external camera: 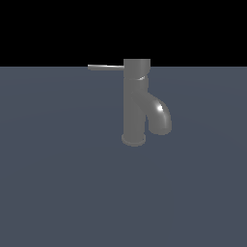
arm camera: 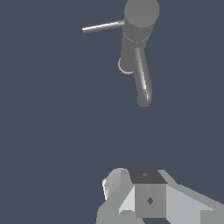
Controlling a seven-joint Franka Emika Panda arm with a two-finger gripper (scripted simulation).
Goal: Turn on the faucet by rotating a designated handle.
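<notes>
The faucet (external camera: 134,103) is a dull grey upright cylinder on a round base, standing on the flat blue-grey surface. Its thick spout (external camera: 160,116) curves down toward the exterior view's right. The handle (external camera: 106,67), a thin flat lever, sticks out level from the top cap toward the exterior view's left. The wrist view looks down on the faucet (arm camera: 139,26), with the handle (arm camera: 103,27) and spout (arm camera: 142,78) both showing. My gripper (arm camera: 146,177) appears only there, as grey blocks well short of the faucet and touching nothing. Its jaws cannot be made out.
The blue-grey surface (external camera: 58,183) stretches flat around the faucet, ending at a black background at the back. Nothing else stands on it.
</notes>
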